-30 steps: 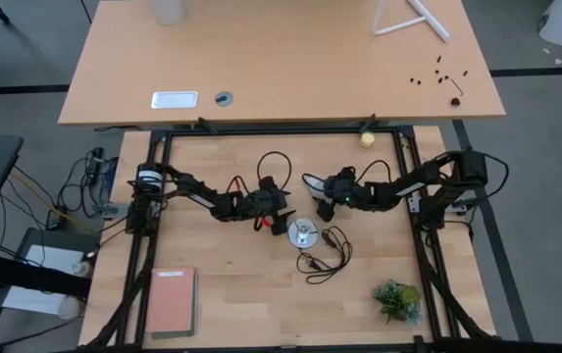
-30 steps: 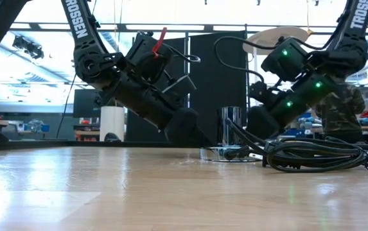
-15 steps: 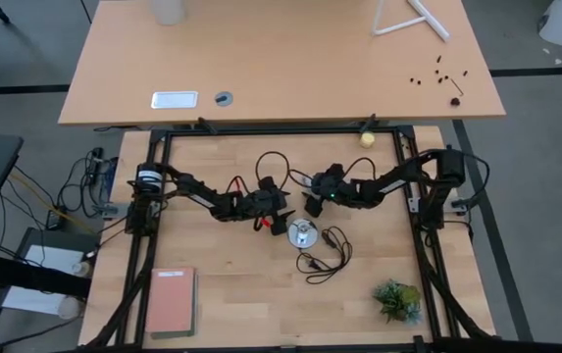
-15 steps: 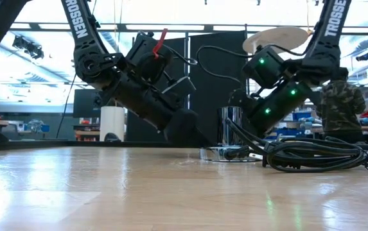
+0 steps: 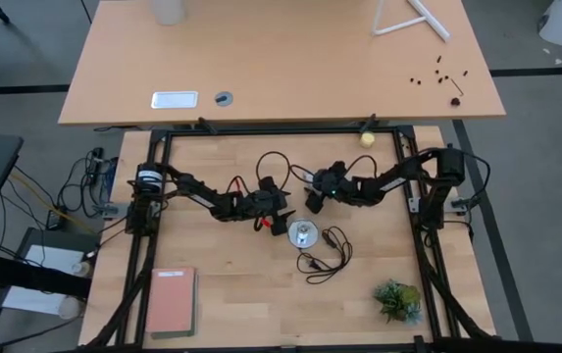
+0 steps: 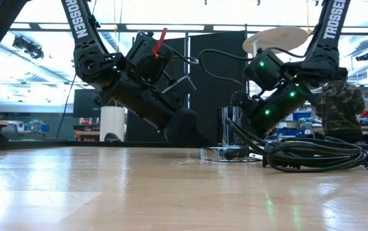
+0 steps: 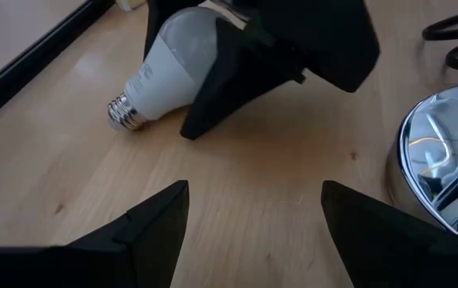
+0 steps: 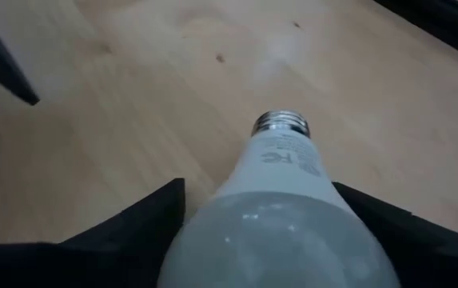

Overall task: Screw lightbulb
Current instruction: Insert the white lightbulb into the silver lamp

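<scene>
The white frosted lightbulb point(image 7: 173, 56) lies on its side on the wooden table, its metal screw base point(image 7: 125, 112) pointing away from my right gripper. My right gripper point(image 5: 312, 200) is low over the table's middle, with its two fingers on either side of the bulb's globe point(image 8: 284, 232). My left gripper point(image 5: 282, 209) rests open and empty just to the left, its fingertips point(image 7: 252, 200) aimed at the bulb. The round silver socket disc point(image 5: 303, 233) with its black cord point(image 5: 325, 257) stands on the table just nearer than both grippers. My right gripper has the bulb's wide globe end point(image 8: 236, 200) between its two fingers point(image 8: 133, 224), one on each side. The fingers come slanting down from the table's right and lie along the bulb. The bulb lies on the table, screw base point(image 8: 280, 124) forward.
The socket disc point(image 7: 440, 168) is close by the left gripper's fingers. A reddish book point(image 5: 171, 301) lies at the near left. A small green plant point(image 5: 398, 297) stands at the near right, and a yellowish ball point(image 5: 367, 138) sits at the far edge.
My right gripper has gone toward the table's left and down to the lightbulb, and now stands around its globe. The bulb stays lying on the table.
</scene>
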Motion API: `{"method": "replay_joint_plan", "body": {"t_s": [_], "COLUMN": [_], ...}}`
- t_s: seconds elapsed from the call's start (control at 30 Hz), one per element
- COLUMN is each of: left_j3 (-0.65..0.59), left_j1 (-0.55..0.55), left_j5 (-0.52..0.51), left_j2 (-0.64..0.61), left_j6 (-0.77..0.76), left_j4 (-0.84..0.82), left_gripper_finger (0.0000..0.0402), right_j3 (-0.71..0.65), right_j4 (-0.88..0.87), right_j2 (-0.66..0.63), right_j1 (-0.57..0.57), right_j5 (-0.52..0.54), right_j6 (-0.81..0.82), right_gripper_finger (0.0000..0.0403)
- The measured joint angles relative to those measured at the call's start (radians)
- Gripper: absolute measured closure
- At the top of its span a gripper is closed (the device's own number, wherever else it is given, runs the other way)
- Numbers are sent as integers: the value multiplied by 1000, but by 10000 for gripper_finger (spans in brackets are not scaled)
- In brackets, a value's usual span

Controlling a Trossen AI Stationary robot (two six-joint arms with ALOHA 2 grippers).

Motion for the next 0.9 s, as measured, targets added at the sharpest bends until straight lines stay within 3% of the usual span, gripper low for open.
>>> {"method": "replay_joint_plan", "body": {"t_s": [0.2,0.5,0.63,0.9], "left_j3": [0,0,0,0], "left_j1": [0,0,0,0], "left_j5": [0,27,44,191], "left_j2": [0,0,-27,-159], "left_j6": [0,-1,-2,-45], "left_j4": [0,-36,-116,-343], "left_gripper_finger": [113,113,113,113], "right_j3": [0,10,49,189], "right_j4": [2,-28,-165,-563], "right_j2": [0,-11,-70,-245], "right_j1": [-20,-33,-31,3], "right_j5": [-5,-32,-87,-197], "right_j6": [0,-10,-34,-115], "right_gripper_finger": [152,134,141,147]}}
